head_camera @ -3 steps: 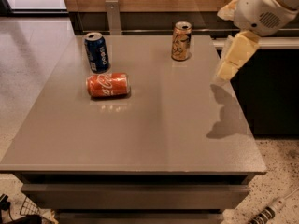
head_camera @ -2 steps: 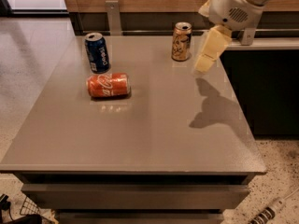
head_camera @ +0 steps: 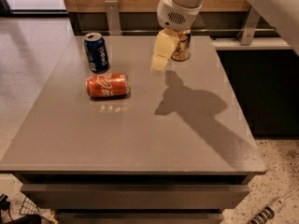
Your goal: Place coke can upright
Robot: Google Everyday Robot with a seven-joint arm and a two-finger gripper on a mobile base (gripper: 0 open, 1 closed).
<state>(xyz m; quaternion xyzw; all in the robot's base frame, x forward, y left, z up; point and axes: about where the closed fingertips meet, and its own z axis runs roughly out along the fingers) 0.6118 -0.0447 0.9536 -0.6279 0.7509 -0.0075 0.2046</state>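
Observation:
The coke can (head_camera: pixel 107 85), red-orange with white script, lies on its side on the grey table (head_camera: pixel 140 129), left of centre, its silver top facing right. My gripper (head_camera: pixel 161 55) hangs above the table's back middle, to the right of and behind the coke can, well apart from it and holding nothing. Its pale yellow fingers (head_camera: pixel 164 48) point down and slightly left.
A blue Pepsi can (head_camera: pixel 96 52) stands upright just behind the coke can. A tan-gold can (head_camera: pixel 181 45) stands upright at the back, partly hidden by my gripper. The arm's shadow falls across the right half of the table. A dark counter stands to the right.
My gripper has swung left from beyond the table's right edge to above the back middle, now in front of the tan-gold can. The cans have not moved.

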